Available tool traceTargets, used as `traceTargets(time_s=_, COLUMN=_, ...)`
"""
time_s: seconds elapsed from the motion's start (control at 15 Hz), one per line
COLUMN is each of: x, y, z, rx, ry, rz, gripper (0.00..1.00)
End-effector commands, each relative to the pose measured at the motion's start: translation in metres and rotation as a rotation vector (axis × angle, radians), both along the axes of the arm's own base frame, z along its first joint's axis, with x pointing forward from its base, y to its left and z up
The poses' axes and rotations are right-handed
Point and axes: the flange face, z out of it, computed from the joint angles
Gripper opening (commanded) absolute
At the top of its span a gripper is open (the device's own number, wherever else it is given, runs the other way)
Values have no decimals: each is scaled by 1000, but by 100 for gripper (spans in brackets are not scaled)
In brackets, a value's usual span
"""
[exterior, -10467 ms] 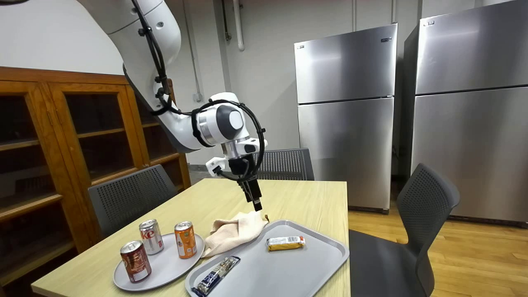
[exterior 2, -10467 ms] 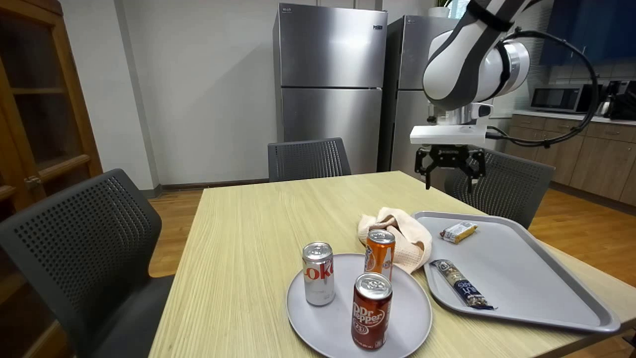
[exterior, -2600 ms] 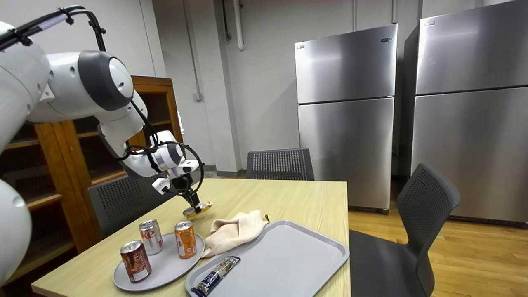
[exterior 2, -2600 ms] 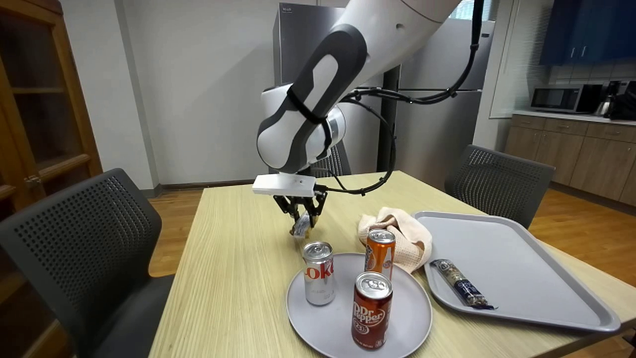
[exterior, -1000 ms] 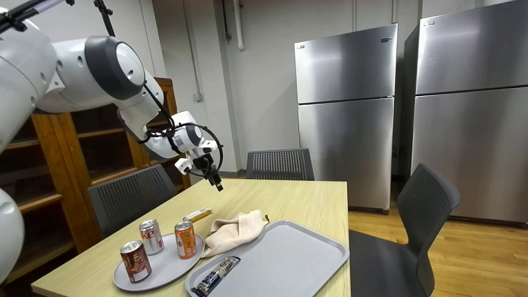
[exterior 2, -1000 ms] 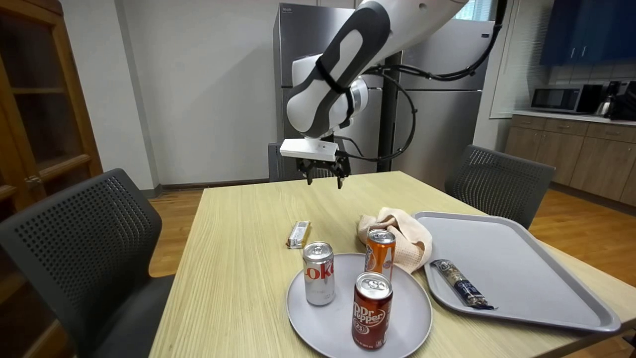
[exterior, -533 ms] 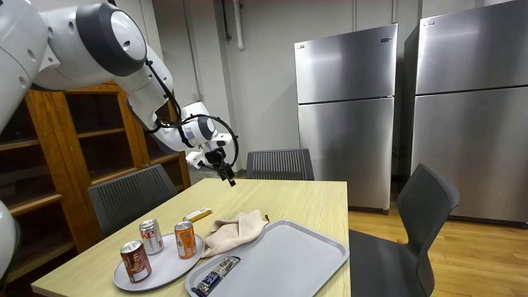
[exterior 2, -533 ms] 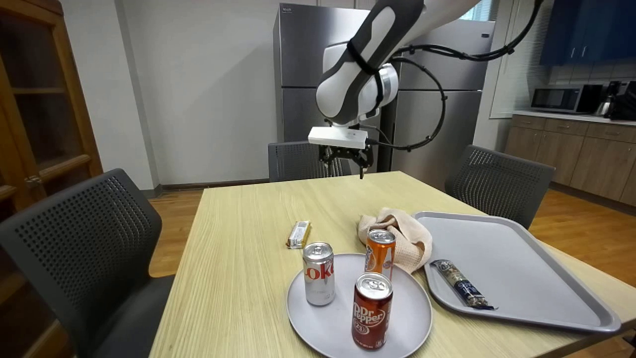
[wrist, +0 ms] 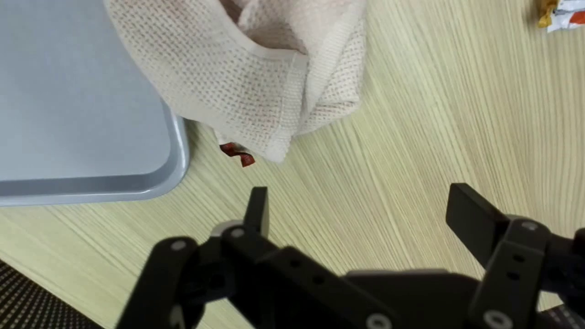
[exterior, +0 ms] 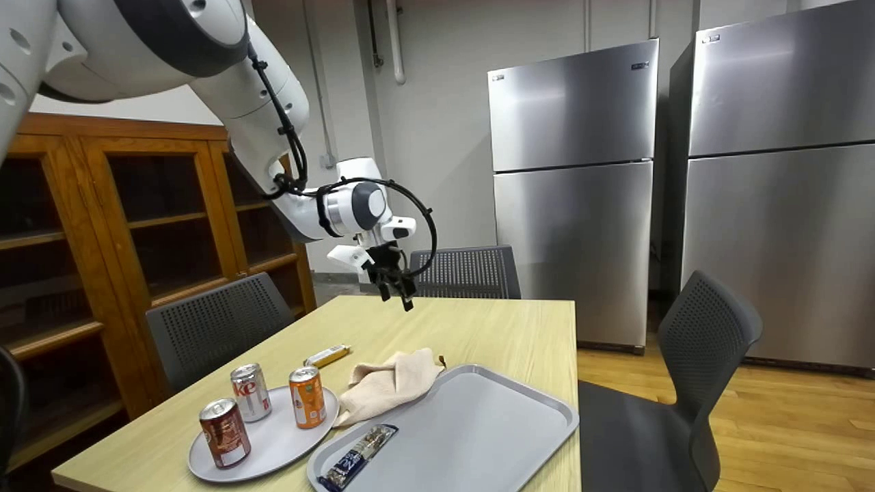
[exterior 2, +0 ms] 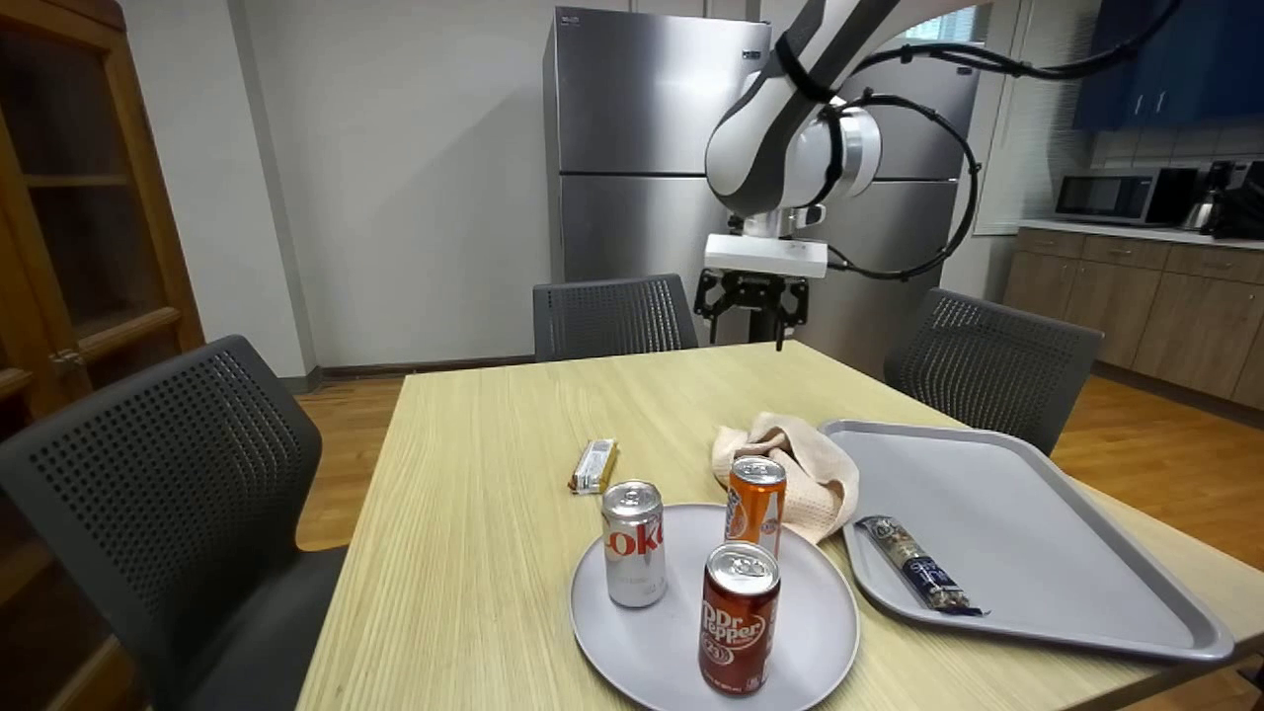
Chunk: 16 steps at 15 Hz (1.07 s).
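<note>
Hanging over the pale wooden table (exterior 2: 474, 553), the gripper (wrist: 358, 198) has its two fingers (wrist: 473, 221) spread well apart, with nothing between them and nothing touched. Nearest to it in the wrist view is the pink cloth (wrist: 237, 87), lying rumpled on the table alongside the grey tray (wrist: 82, 91) and seemingly lapping its rim. It should handle as light, limp and grippy rather than slippery, with nothing to break; a raised fold near its middle looks the best place to pinch. A dark red wrapper end (wrist: 236, 154) pokes out beneath one corner (the folds hide whatever it belongs to), so a low pinch there might catch more than fabric.

The tray holds a dark-wrapped bar (exterior 2: 918, 568), set along the side toward the round plate (exterior 2: 642, 652). Apart from both containers, directly on the table, lies a yellow-and-white bar (exterior 2: 594, 466), probably light and slick-wrapped. The plate bears, all upright, a silver can (exterior 2: 635, 563), an orange can (exterior 2: 758, 509) and a deep red can (exterior 2: 739, 622); whether they are full cannot be told. Beyond the table's far edge stands a mesh-backed chair (exterior: 465, 273) in both exterior views, and farthest off are two steel refrigerators (exterior: 574, 239).
</note>
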Motion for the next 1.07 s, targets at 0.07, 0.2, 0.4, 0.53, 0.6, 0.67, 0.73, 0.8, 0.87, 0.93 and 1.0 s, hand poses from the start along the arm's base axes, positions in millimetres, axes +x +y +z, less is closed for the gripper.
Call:
traceTargets(time_s=0.07, x=-33, y=-40, z=16, rx=56, ry=36, rz=121, gripper=100)
traceTargets(time_s=0.2, x=-43, y=-56, z=17, rx=54, ry=53, rz=153, gripper=100)
traceTargets(time_s=0.4, x=-58, y=-74, z=16, rx=24, ry=87, rz=167, gripper=100)
traceTargets(time_s=0.53, x=-70, y=-80, z=15, rx=15, ry=101, rz=175, gripper=100)
traceTargets(time_s=0.6, x=-76, y=-82, z=15, rx=10, ry=107, rz=177, gripper=100)
traceTargets(time_s=0.67, x=-82, y=-84, z=15, rx=6, ry=115, rz=187, gripper=100)
traceTargets(time_s=0.73, x=-89, y=-86, z=15, rx=2, ry=122, rz=199, gripper=100)
traceTargets(time_s=0.8, x=-95, y=-87, z=15, rx=-2, ry=129, rz=208, gripper=100)
traceTargets(time_s=0.87, x=-101, y=-87, z=15, rx=-6, ry=136, rz=220, gripper=100)
traceTargets(time_s=0.93, x=-109, y=-87, z=13, rx=-10, ry=143, rz=229, gripper=100)
traceTargets(time_s=1.0, x=-115, y=-86, z=13, rx=-12, ry=151, rz=238, gripper=100)
